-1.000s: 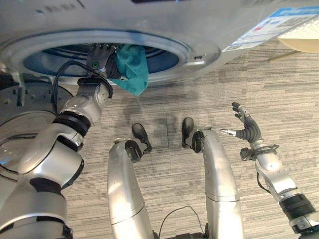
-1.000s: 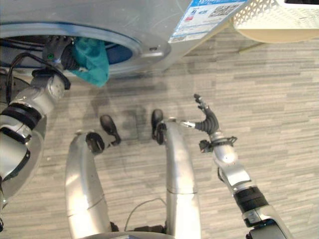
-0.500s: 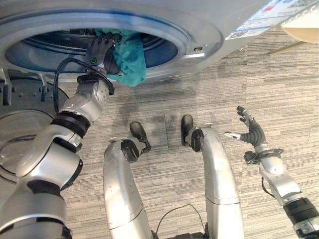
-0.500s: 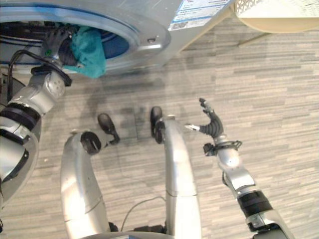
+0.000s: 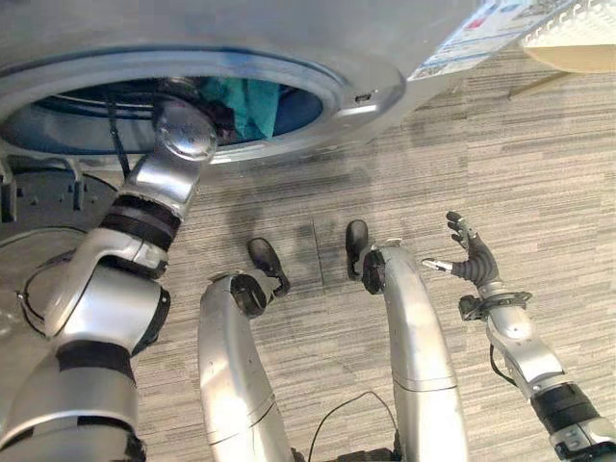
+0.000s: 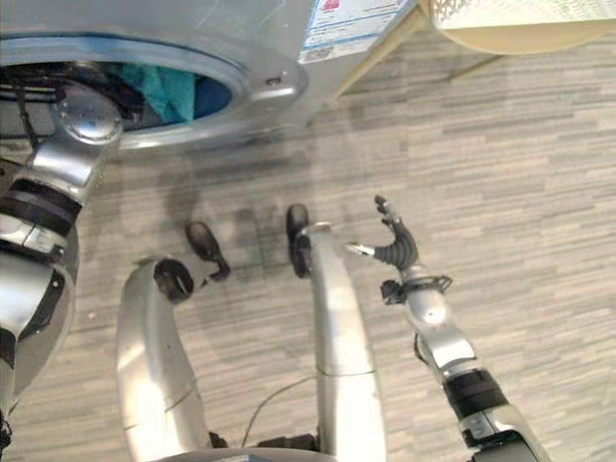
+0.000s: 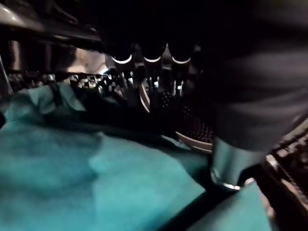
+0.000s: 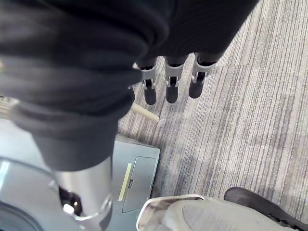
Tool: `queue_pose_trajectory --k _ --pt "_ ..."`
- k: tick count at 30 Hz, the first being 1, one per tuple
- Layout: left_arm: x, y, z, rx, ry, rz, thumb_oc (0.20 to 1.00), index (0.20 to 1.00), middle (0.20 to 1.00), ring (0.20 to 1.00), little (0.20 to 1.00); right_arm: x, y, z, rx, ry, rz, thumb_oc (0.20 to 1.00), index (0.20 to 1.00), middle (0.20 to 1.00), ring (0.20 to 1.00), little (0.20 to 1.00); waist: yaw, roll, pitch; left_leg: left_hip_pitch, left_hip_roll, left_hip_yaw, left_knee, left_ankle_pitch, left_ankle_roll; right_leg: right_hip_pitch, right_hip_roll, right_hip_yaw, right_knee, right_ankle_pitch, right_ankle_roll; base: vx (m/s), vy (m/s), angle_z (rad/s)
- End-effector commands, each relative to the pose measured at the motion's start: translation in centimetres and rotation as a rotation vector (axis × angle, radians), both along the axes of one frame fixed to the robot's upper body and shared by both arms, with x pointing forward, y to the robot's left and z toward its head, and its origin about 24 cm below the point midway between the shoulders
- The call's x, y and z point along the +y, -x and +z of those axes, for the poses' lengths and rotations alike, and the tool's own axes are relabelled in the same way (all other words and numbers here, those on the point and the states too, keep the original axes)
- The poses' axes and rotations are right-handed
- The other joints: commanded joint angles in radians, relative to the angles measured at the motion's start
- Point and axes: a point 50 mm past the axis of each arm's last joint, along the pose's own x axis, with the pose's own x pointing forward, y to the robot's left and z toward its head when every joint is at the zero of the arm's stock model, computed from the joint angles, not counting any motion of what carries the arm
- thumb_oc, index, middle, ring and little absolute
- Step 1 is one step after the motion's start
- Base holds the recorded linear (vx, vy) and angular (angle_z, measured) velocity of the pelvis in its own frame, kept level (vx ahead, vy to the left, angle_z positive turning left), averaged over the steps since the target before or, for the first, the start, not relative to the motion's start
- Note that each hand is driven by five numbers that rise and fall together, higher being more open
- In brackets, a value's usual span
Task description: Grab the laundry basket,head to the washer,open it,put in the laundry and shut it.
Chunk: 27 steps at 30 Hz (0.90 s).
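The washer's round opening [image 5: 366,96] gapes at the top of the eye views. My left arm [image 5: 183,130] reaches through it, and my left hand [image 7: 231,159] is deep inside the dark drum. A teal cloth [image 5: 245,96] lies inside the drum; in the left wrist view the teal cloth [image 7: 72,183] spreads right under the hand and touches its thumb. My right hand [image 5: 467,260] hovers open above the carpet to the right, holding nothing; its fingers [image 8: 166,89] are straight.
The washer's open door [image 5: 19,279] hangs at the lower left beside my left arm. A cream perforated laundry basket [image 6: 520,19] stands on a small wooden-legged table at the upper right, next to the washer's corner.
My left arm has pushed further in: the teal cloth, which hung over the opening's rim, is now inside the drum with the hand. The right hand has barely moved. The camera shifted slightly.
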Motion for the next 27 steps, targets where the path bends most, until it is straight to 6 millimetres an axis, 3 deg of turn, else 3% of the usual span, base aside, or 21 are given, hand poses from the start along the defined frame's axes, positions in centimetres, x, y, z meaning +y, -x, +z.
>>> queue_pose_trajectory --k 1,3,5,6,10,15,16,17,19,21,23,24,25,26,27 --pt "1.2 0.3 1.0 -0.146 0.276 0.079 0.200 0.200 0.200 0.200 0.200 0.8 1.0 -0.1 -0.048 -0.018 0.012 1.000 1.000 1.000 1.000 1.000 -0.004 0.034 -0.119 -0.027 0.003 -0.094 -0.035 -0.005 -0.013 0.030 0.008 0.018 -0.154 0.043 0.063 0.00 0.012 -0.05" --pt "1.5 0.8 1.9 -0.217 0.331 0.134 0.200 0.200 0.200 0.200 0.200 1.1 1.1 0.3 -0.070 -0.025 0.022 1.000 1.000 1.000 1.000 1.000 -0.008 0.032 -0.123 -0.035 0.005 -0.097 -0.032 -0.003 -0.014 0.025 0.011 0.018 -0.155 0.046 0.065 0.00 0.000 0.00" --pt "2.2 1.3 2.6 -0.260 0.349 0.179 0.705 0.705 0.705 0.705 0.705 1.1 1.3 0.8 -0.093 -0.024 0.034 1.000 1.000 1.000 1.000 1.000 -0.012 0.030 -0.126 -0.043 0.005 -0.101 -0.026 -0.001 -0.014 0.020 0.012 0.017 -0.150 0.047 0.066 0.00 0.000 0.00" --pt "2.5 1.4 2.9 -0.271 0.351 0.188 1.000 1.000 1.000 1.000 1.000 1.0 1.3 1.0 -0.100 -0.022 0.037 1.000 1.000 1.000 1.000 1.000 -0.013 0.031 -0.128 -0.047 0.006 -0.103 -0.024 -0.001 -0.015 0.017 0.013 0.016 -0.149 0.048 0.066 0.00 0.000 0.00" --pt "3.3 1.9 3.6 -0.282 0.335 0.187 1.000 1.000 1.000 1.000 1.000 0.5 1.7 1.6 -0.120 -0.002 0.041 1.000 1.000 1.000 1.000 1.000 -0.017 0.039 -0.142 -0.051 0.008 -0.107 -0.018 0.001 -0.018 0.017 0.014 0.013 -0.145 0.050 0.066 0.00 0.000 0.00" --pt "3.1 1.2 1.2 -0.168 0.204 0.164 1.000 1.000 1.000 1.000 1.000 0.3 1.6 1.6 -0.115 0.010 0.031 1.000 1.000 1.000 1.000 1.000 -0.008 0.053 -0.159 -0.033 0.006 -0.106 -0.030 0.006 -0.020 0.036 0.010 0.007 -0.150 0.046 0.066 0.00 0.000 0.00" --pt "2.6 0.7 -1.3 -0.089 0.154 0.135 1.000 1.000 1.000 1.000 1.000 0.3 1.5 1.4 -0.106 0.021 0.023 1.000 1.000 1.000 1.000 1.000 -0.001 0.056 -0.168 -0.007 0.005 -0.102 -0.045 0.007 -0.022 0.060 0.010 0.005 -0.160 0.044 0.066 0.00 0.000 0.00" --pt "1.6 0.4 -5.2 0.016 0.112 0.073 1.000 1.000 1.000 1.000 1.000 0.2 1.5 1.0 -0.088 0.028 0.011 1.000 1.000 1.000 1.000 1.000 0.009 0.059 -0.178 0.042 0.004 -0.095 -0.080 0.009 -0.025 0.104 0.005 0.003 -0.189 0.043 0.066 -0.03 0.001 0.04" --pt "0.4 0.9 -9.6 0.112 0.095 -0.013 1.000 1.000 1.000 1.000 1.000 0.0 1.5 0.2 -0.054 0.036 -0.012 1.000 1.000 1.000 1.000 1.000 0.022 0.059 -0.185 0.109 0.001 -0.084 -0.129 0.014 -0.029 0.163 0.000 -0.001 -0.230 0.043 0.068 -0.04 0.015 0.09" --pt "-0.6 2.3 -15.9 0.266 0.147 -0.093 1.000 1.000 1.000 1.000 1.000 -0.2 1.8 -1.6 0.021 0.041 -0.042 1.000 1.000 1.000 1.000 1.000 0.033 0.056 -0.194 0.232 -0.006 -0.052 -0.220 0.027 -0.037 0.267 -0.006 -0.004 -0.307 0.053 0.071 -0.05 0.026 0.10" --pt "-1.2 3.8 -20.2 0.380 0.195 -0.139 1.000 1.000 1.000 1.000 1.000 -0.6 2.0 -3.2 0.094 0.042 -0.075 1.000 1.000 1.000 1.000 1.000 0.045 0.053 -0.199 0.335 -0.019 -0.031 -0.297 0.037 -0.043 0.355 -0.013 -0.008 -0.372 0.063 0.077 -0.06 0.026 0.17" --pt "-1.3 4.8 -22.5 0.447 0.217 -0.155 1.000 1.000 1.000 1.000 1.000 -0.9 2.1 -4.0 0.128 0.049 -0.091 1.000 1.000 1.000 1.000 1.000 0.047 0.048 -0.195 0.406 -0.026 -0.021 -0.353 0.048 -0.045 0.417 -0.019 -0.005 -0.417 0.072 0.080 -0.03 0.010 0.22" --pt "-1.5 6.7 -26.0 0.554 0.265 -0.178 1.000 1.000 1.000 1.000 1.000 -1.6 2.5 -5.3 0.188 0.075 -0.122 1.000 1.000 1.000 1.000 1.000 0.057 0.045 -0.201 0.515 -0.038 -0.010 -0.446 0.065 -0.049 0.517 -0.027 -0.006 -0.501 0.088 0.085 -0.03 0.007 0.18" --pt "-1.4 6.8 -26.1 0.555 0.265 -0.177 1.000 1.000 1.000 1.000 1.000 -1.6 2.5 -5.3 0.189 0.076 -0.122 1.000 1.000 1.000 1.000 1.000 0.056 0.043 -0.196 0.527 -0.040 -0.007 -0.454 0.068 -0.049 0.527 -0.028 -0.005 -0.507 0.090 0.085 0.00 -0.001 0.16" --pt "-1.2 7.7 -27.6 0.606 0.296 -0.177 1.000 1.000 1.000 1.000 1.000 -1.9 2.7 -6.0 0.221 0.089 -0.137 1.000 1.000 1.000 1.000 1.000 0.058 0.039 -0.196 0.585 -0.049 -0.002 -0.503 0.078 -0.052 0.581 -0.026 -0.009 -0.550 0.100 0.089 0.03 -0.003 0.25"
